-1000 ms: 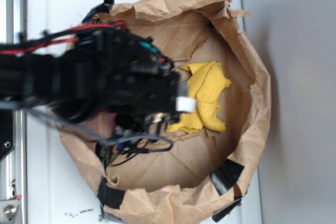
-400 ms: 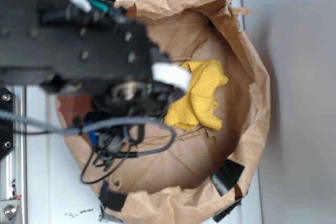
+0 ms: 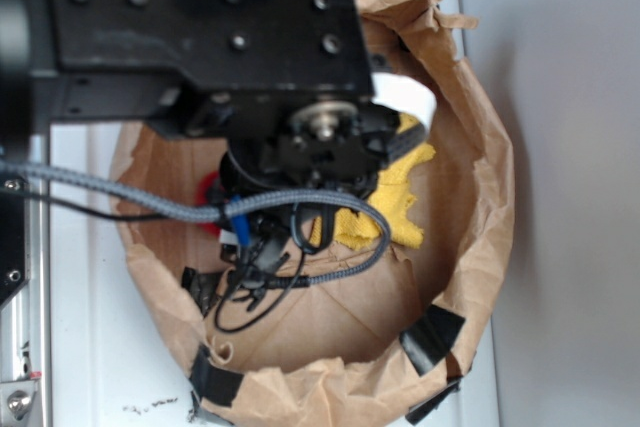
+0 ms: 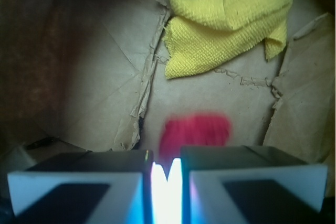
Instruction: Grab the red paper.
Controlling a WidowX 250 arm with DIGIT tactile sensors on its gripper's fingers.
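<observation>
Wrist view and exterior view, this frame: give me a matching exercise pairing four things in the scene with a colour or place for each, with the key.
Things:
1. red paper
2. yellow cloth
3. brown paper bag
4. gripper

Descriptions:
A. woven, lying crumpled farther from the fingers than the red wad
B. torn, wrinkled, with black tape on its rim, holding the other items
C. blurred wad on the bag floor just past the fingertips
D. two pale fingers at the bottom of the wrist view, nearly together

Pairs: 1-C, 2-A, 3-B, 4-D
</observation>
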